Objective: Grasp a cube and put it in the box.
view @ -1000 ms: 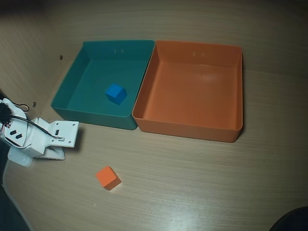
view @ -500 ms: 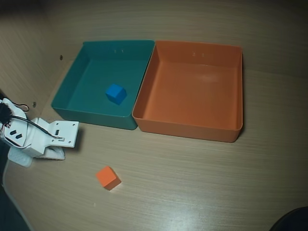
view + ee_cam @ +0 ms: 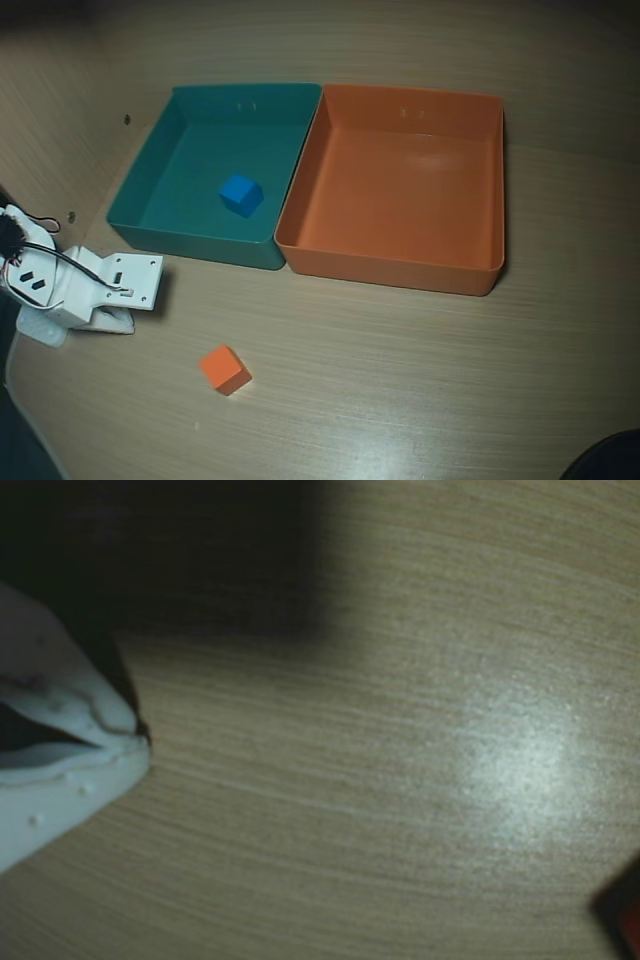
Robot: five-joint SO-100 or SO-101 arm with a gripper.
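The small orange cube [image 3: 224,369] lies on the wooden table in front of the trays in the overhead view. In the wrist view, a dark red-orange corner at the bottom right edge [image 3: 625,912] is probably this cube. The box, a large shallow orange tray [image 3: 385,268], stands at the back right and is empty. My gripper [image 3: 122,323] is low over the table at the left, to the upper left of the cube and apart from it. In the wrist view its white fingers [image 3: 138,746] meet at the tips and hold nothing.
A teal tray [image 3: 195,245] stands against the left side of the orange tray, with a small blue cube [image 3: 241,194] inside it. The white arm body [image 3: 70,285] with black cables is at the left table edge. A dark shape [image 3: 610,460] is at the bottom right corner.
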